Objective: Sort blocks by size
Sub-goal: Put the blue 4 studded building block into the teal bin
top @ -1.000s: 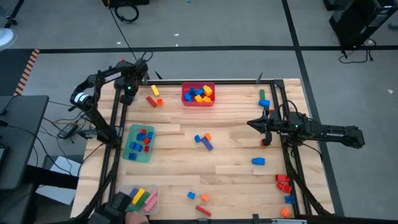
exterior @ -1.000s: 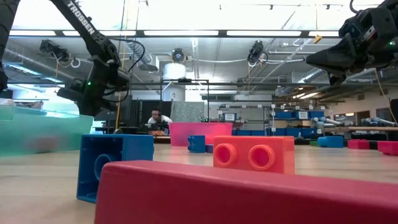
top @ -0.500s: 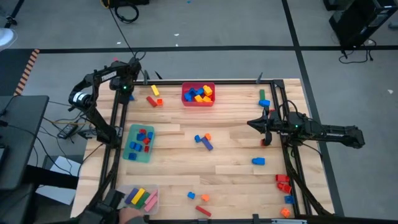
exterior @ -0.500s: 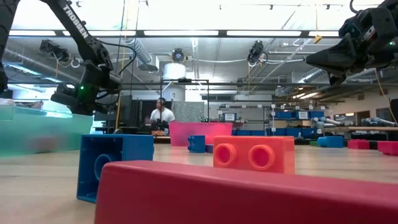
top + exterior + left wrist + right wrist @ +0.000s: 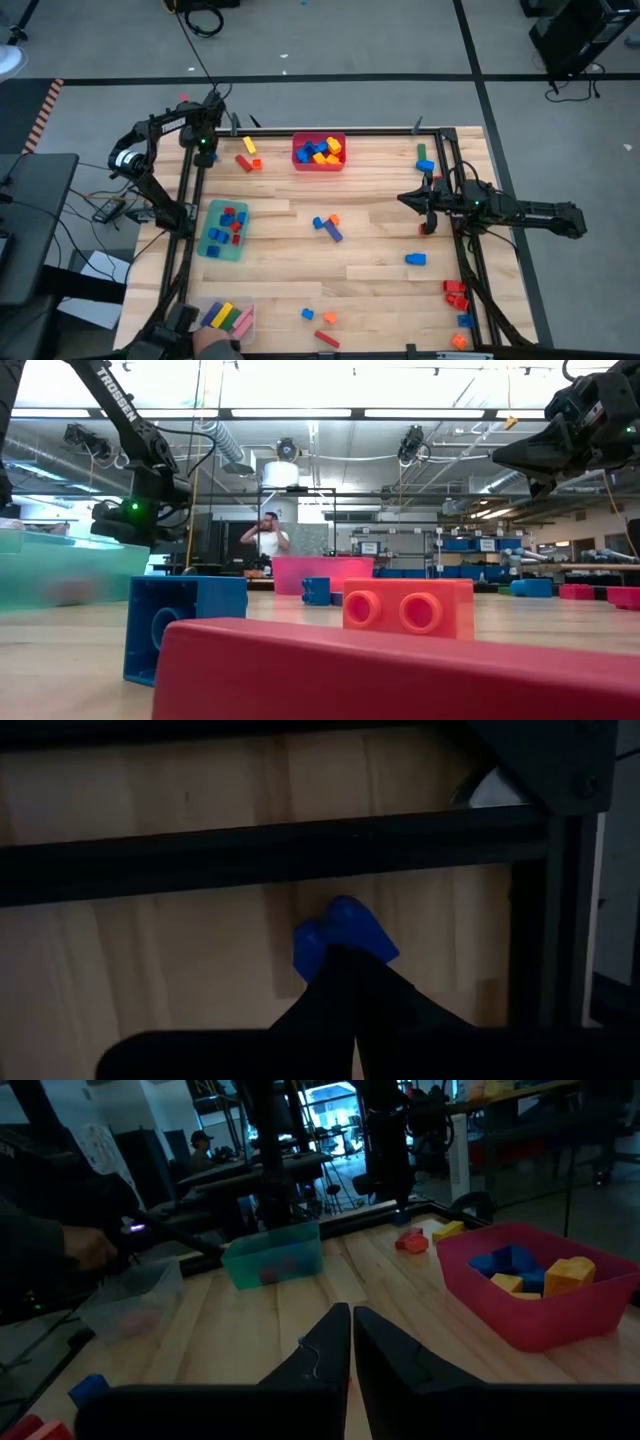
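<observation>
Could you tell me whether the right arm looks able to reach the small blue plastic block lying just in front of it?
Probably yes. The small blue plastic block lies alone on bare wooden table beside the right gripper, whose jaws are shut and would need opening first.

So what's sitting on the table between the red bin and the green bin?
From above, an orange-and-red pair of blocks and a yellow block lie between the red bin and green bin, nearer the red.

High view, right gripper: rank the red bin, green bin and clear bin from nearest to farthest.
From the right gripper:
1. Red bin, at the table's far edge, middle.
2. Green bin, on the left side.
3. Clear bin, at the near left corner.
</observation>
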{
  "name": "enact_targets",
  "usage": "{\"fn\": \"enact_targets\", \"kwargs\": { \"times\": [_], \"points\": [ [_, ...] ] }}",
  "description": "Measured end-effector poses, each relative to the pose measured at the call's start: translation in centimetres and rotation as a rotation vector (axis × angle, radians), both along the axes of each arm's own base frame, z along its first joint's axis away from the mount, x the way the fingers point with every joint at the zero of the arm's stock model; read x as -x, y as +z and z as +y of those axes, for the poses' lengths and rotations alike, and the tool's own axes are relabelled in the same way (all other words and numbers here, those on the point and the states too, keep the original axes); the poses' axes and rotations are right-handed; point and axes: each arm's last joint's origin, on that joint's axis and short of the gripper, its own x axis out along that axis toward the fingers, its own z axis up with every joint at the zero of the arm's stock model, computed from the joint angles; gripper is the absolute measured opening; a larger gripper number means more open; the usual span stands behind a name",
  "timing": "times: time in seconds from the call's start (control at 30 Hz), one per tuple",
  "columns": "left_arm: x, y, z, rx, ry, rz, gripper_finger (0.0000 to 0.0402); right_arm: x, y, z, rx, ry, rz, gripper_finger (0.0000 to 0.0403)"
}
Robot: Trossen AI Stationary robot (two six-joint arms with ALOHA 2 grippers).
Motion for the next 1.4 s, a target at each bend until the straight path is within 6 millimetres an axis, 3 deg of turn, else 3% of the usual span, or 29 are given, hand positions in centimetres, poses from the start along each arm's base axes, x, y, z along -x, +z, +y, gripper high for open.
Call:
{"fn": "enact_targets", "kwargs": {
  "times": [0.23,0.43,0.9,1.2,1.4],
  "points": [
    [-0.1,-0.1,0.1,0.01,-0.001,-0.068,0.0,0.0,0.0,0.0,0.0,0.0,0.0,0.0037],
    [-1.4,-0.1,-0.5,0.058,-0.05,-0.14,0.0,0.0,0.0,0.0,0.0,0.0,0.0,0.0032],
    [-8.7,-0.1,-3.2,-0.019,-0.156,-0.221,0.0,0.0,0.0,0.0,0.0,0.0,0.0,0.0032],
    [-11.7,0.1,-4.5,-0.09,-0.197,-0.279,0.0,0.0,0.0,0.0,0.0,0.0,0.0,0.003],
    [-13.7,2.2,-4.9,-0.182,-0.331,-0.138,0.0013,0.0,0.0,0.0,0.0,0.0,0.0,0.0034]
  ]
}}
